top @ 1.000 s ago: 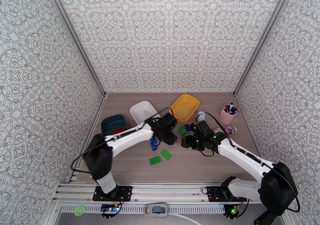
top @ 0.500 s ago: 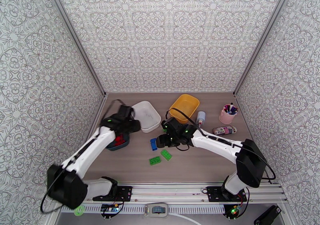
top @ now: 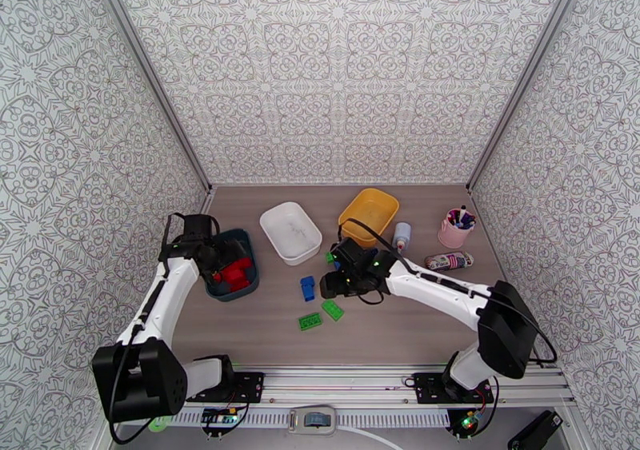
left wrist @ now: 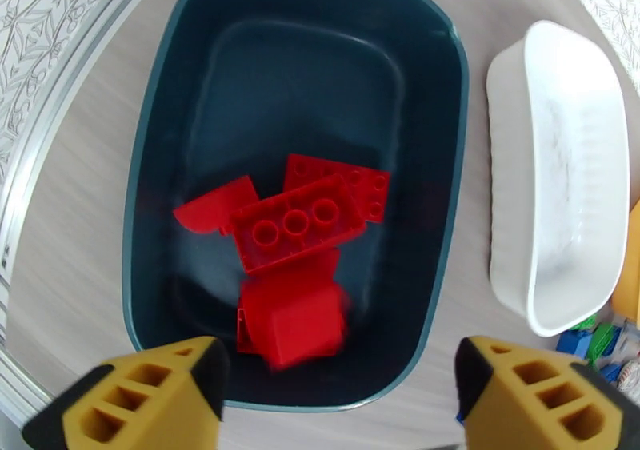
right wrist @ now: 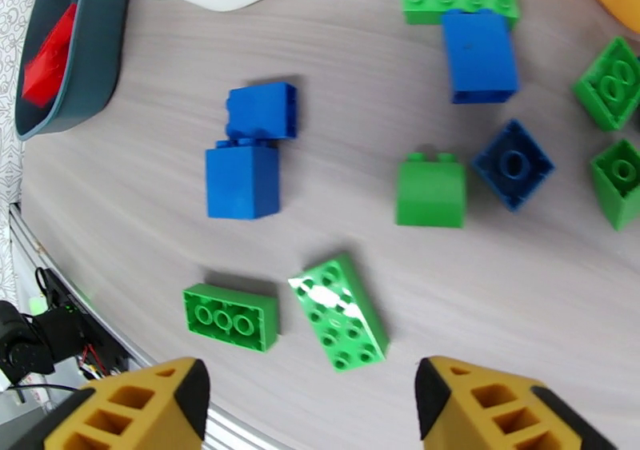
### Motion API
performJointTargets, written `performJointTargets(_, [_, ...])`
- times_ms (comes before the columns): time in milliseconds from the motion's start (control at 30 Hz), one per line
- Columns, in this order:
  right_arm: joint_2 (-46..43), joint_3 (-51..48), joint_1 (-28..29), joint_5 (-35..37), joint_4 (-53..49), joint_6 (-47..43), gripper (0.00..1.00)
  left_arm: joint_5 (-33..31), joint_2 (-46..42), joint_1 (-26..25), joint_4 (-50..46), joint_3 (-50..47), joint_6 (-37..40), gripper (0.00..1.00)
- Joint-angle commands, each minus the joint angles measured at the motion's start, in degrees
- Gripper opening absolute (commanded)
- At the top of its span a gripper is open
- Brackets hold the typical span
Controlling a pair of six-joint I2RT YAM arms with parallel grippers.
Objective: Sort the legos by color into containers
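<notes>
Wood-grain table (top: 400, 340) | left gripper (left wrist: 336, 364) now spread over teal tray (left wrist: 172, 124) — red brick (left wrist: 298, 324) released, blurred, onto other reds | right gripper (right wrist: 308, 388), spread and empty, brought over unsorted blue bricks (right wrist: 242, 180) and green bricks (right wrist: 340, 312) — still to be sorted

No legible writing in any view.
Right side of the overhead frame: the small white bottle (top: 402, 234) wears a blue label, and the flat packet (top: 448, 260) below the pink cup (top: 454, 236) has a busy print, both too small to read.
</notes>
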Motion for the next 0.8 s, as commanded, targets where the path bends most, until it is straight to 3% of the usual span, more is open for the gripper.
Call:
performJointTargets(0, [-3.1,-2.0,-1.1,3.7,-2.7,-0.3,0.77,1.7,-2.9,-0.4,-1.1,3.2,1.3,0.85])
performJointTargets(200, [-4.3,-2.5,-3.8,4.0,-4.2,-1.9,0.79,3.5,-6.5,-7.4,-0.7,2.2,-0.1,0.87])
performJointTargets(433, [-2.0,-0.8,-4.5,2.2,-5.7,-5.3,0.74,-1.0,-5.1,-27.8,4.3,-1.3,-8.3,0.88])
performJointTargets(533, [-0.4,-1.1,-4.4,-0.9,-4.9,-6.0,0.71,-1.7,-3.7,-33.7,8.9,-4.4,-13.0,0.88])
performJointTargets(767, [4.6,-1.5,-0.9,-3.5,-4.1,-7.6,0.70,-1.0,-1.6,-39.0,16.9,-12.2,-22.2,0.88])
